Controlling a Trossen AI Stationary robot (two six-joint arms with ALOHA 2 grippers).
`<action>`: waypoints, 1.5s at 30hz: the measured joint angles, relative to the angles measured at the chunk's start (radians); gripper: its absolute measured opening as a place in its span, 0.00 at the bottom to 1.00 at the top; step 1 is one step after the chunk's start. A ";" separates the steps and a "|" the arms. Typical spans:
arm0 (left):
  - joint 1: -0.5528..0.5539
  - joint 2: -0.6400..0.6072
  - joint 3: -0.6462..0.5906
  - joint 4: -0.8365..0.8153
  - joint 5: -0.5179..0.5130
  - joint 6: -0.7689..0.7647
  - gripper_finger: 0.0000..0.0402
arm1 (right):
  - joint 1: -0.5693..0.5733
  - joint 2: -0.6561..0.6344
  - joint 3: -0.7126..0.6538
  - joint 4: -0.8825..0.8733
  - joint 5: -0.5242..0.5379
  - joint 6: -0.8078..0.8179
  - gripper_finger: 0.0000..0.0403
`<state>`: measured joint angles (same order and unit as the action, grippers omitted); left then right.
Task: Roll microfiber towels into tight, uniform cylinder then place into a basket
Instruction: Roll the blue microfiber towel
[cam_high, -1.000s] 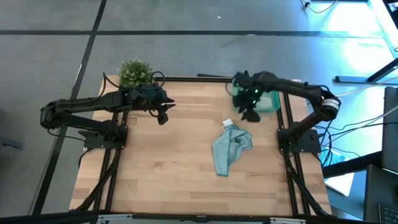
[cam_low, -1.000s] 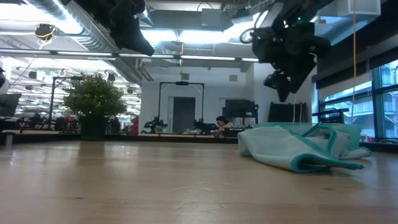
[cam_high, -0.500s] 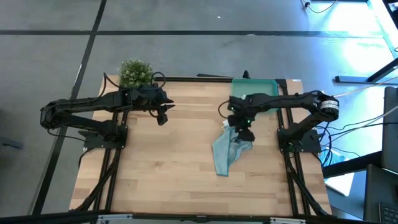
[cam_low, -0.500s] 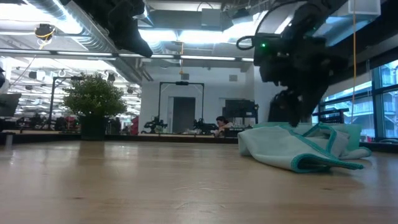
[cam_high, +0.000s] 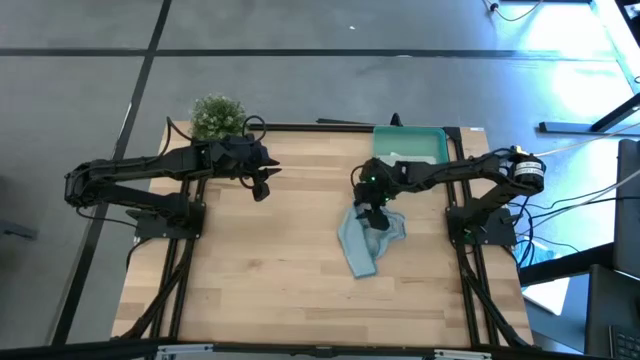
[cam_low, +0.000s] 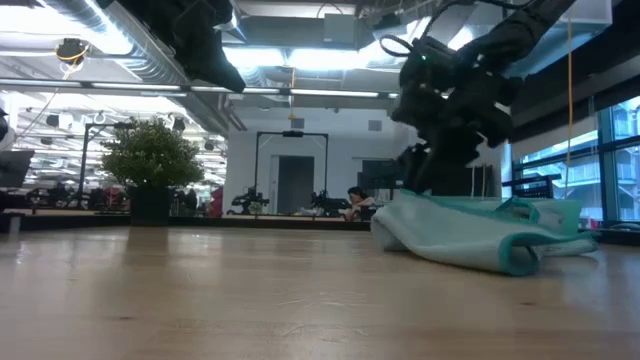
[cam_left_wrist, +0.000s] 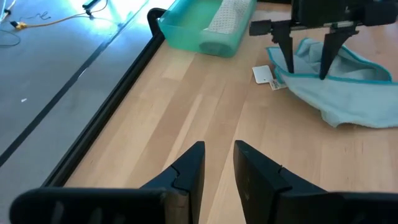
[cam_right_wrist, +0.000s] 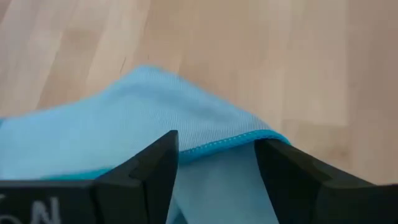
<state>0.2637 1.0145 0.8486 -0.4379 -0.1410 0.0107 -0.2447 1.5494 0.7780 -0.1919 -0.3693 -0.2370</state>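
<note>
In the high view, the right gripper has come away from the basket and now stands low over the far end of the crumpled light blue towel, which lies in the right half of the table. The towel has shifted a little since half a second ago – the arm seems to be starting on it. The basket sits at the far right corner, with a pale rolled towel already inside. So I judge one towel is done and the second is only begun. The left gripper waits above the far left part of the table, near the potted plant.

In the low view, the right gripper reaches down to the towel, whose near-left end now looks lifted and pushed.

In the left wrist view, the left gripper hangs over bare wood, its fingers a little apart and holding nothing. Farther off, the right arm's two fingers point down at the towel's edge, beside a small white tag.

In the right wrist view, the right gripper is partly open, and its fingers straddle the towel's stitched edge – not yet pinching it.
</note>
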 joint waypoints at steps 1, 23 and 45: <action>0.000 0.000 0.000 0.000 0.000 0.000 0.20 | 0.000 0.000 0.013 -0.006 0.004 0.004 0.53; -0.003 0.000 0.000 -0.004 0.001 0.021 0.20 | -0.009 0.130 0.325 0.157 0.080 -0.060 0.53; -0.027 0.000 0.000 -0.015 0.004 -0.039 0.20 | -0.190 0.262 0.421 -0.214 0.159 0.397 0.53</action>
<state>0.2364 1.0145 0.8486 -0.4530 -0.1368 -0.0280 -0.4347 1.8113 1.1988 -0.4061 -0.2105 0.1604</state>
